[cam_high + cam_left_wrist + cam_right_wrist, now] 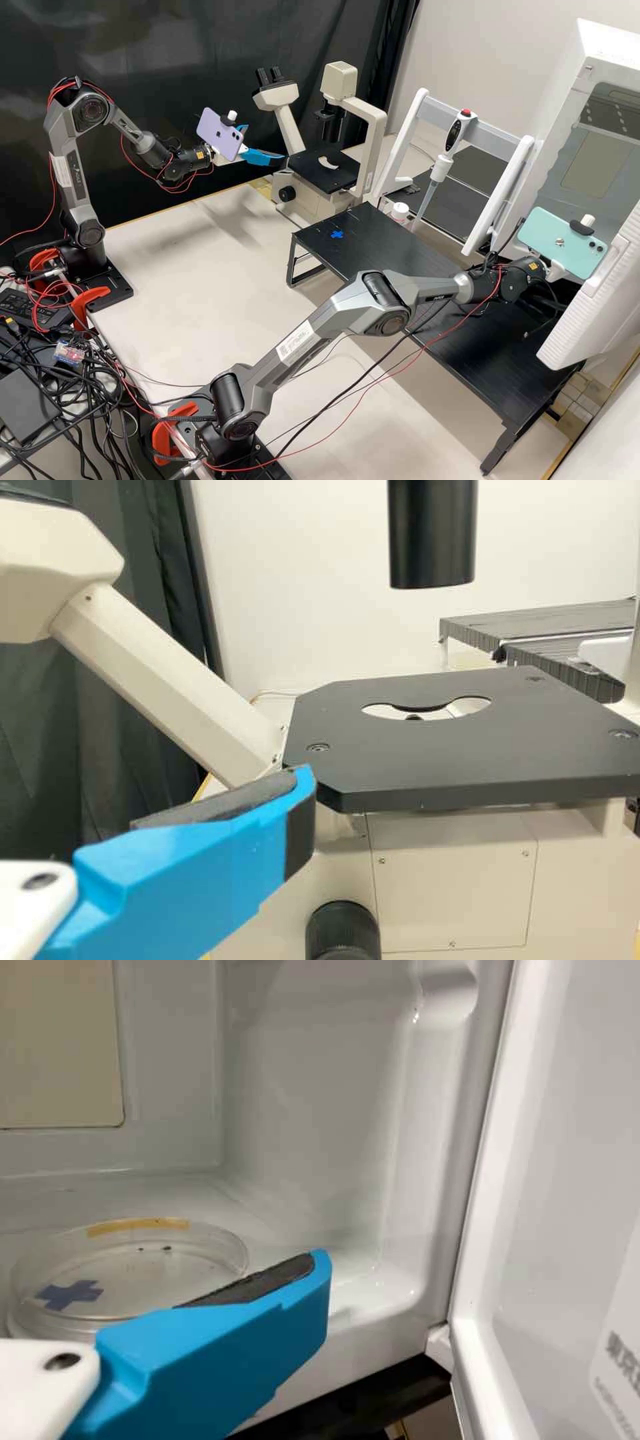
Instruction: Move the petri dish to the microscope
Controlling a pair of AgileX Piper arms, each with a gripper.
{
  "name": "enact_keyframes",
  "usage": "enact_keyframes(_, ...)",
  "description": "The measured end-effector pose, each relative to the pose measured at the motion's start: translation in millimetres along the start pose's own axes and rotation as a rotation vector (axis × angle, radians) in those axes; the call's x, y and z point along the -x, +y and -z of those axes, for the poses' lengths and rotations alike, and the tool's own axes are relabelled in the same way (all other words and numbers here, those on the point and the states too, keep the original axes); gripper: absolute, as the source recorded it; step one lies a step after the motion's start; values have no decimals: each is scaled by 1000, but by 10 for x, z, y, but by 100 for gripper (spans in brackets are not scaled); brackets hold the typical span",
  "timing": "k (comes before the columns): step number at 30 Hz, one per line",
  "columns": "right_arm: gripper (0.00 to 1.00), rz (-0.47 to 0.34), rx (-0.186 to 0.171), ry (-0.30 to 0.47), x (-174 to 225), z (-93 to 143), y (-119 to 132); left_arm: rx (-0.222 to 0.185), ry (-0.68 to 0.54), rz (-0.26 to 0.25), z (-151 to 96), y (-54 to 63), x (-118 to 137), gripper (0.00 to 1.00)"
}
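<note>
We seem at pick-up, our right tool (262,1285) wide near the dish (125,1265) in the cabinet (571,87), frame right; next, straddle it and grip

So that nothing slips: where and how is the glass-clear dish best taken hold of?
Probably by the side wall of the dish, at two opposite points, coming in low past the open door: it is round, shallow and lies flat.
</note>
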Motion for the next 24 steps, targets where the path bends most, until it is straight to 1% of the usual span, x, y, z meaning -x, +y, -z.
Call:
enact_keyframes(16,100,5,2,2,-3,16,-24,0,0,0,0,0,0,100)
enact_keyframes(24,100,40,-4,-14,2,-22,-164,0,0,0,0,0,0,100)
